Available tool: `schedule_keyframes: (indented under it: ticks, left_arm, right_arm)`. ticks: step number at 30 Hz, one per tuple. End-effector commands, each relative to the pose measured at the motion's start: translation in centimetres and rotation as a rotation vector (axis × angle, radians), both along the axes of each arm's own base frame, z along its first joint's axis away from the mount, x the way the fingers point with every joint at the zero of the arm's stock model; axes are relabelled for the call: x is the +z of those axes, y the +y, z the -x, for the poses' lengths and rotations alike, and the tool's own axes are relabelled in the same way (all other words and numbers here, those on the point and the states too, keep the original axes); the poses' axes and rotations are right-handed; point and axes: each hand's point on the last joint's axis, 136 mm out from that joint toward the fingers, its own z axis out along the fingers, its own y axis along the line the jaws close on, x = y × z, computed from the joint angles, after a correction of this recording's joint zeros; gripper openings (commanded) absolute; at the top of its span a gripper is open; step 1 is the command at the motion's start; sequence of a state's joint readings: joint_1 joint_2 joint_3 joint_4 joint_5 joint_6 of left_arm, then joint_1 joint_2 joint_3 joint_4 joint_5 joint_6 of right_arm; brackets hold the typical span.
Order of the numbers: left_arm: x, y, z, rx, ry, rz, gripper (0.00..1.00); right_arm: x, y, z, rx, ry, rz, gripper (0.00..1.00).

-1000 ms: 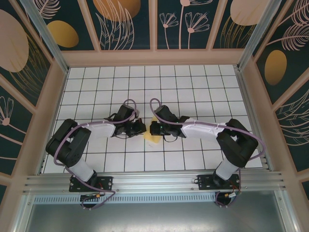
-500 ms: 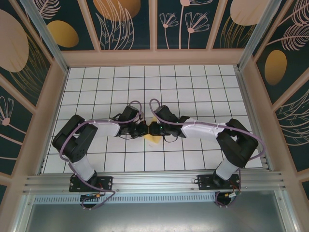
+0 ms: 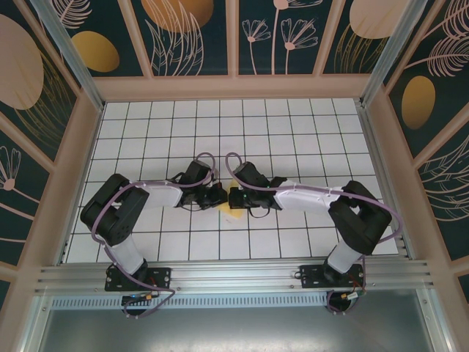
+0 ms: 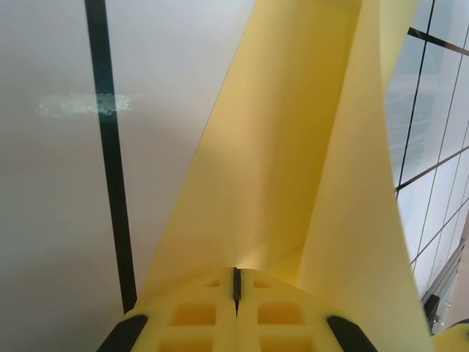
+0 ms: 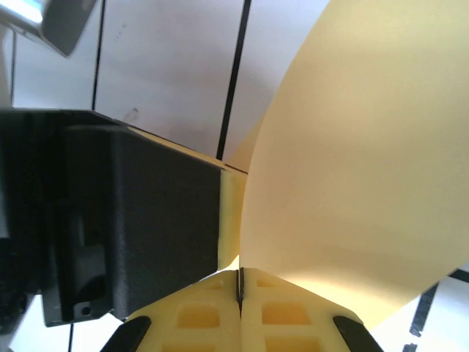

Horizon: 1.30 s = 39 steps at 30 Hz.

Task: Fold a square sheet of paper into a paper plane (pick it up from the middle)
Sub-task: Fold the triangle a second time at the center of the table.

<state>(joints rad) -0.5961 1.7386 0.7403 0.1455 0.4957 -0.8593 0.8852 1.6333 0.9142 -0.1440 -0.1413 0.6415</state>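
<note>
**A:** What is the surface like?

**B:** A white table, ruled into square tiles by thin dark lines. It looks matte, apart from a faint smear of glare in the left wrist view.

**A:** And the room around it?

**B:** The table is boxed in on three sides by dark teal panels printed with pale leaves, flowers and ochre ovals. They sit in a light wooden frame. An aluminium rail runs along the near edge, and both arms are bolted to it.

**A:** Where is the paper?

**B:** The sheet of paper is near the middle of the table, towards the near side (pale yellow, and mostly hidden under the two wrists from above). The arms reach in from either side and meet nose to nose over it.

**A:** What are the pincers doing?

**B:** The left gripper has its fingers pressed together, with the yellow sheet rising out of the seam and curving off to the right. The right gripper is likewise closed, pinching the paper at its tips. The sheet bows upward from there, and the other gripper's black body sits just beside it.
</note>
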Motion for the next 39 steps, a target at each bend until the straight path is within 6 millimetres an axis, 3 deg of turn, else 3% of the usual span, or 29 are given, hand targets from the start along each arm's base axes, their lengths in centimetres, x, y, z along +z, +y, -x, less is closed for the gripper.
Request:
schedule_keyframes:
  ticks: [1, 17, 29, 39]
  left_arm:
    - [-1.4, 0.9, 0.9, -0.012, 0.018, -0.051, 0.01]
    - [-3.6, 2.4, 1.3, -0.027, 0.028, -0.168, 0.00]
    - [-2.6, 1.8, 0.8, -0.036, 0.005, -0.140, 0.00]
    - [-2.5, 1.9, 0.7, -0.041, -0.003, -0.149, 0.00]
  right_arm:
    - [0.3, 0.2, 0.3, 0.037, 0.012, -0.075, 0.05]
    - [-1.1, -2.2, -0.9, 0.137, 0.035, -0.081, 0.10]
    - [-2.1, -3.0, -0.2, 0.282, 0.070, -0.064, 0.15]
    - [-2.3, -3.7, -2.1, 0.277, 0.050, -0.031, 0.15]
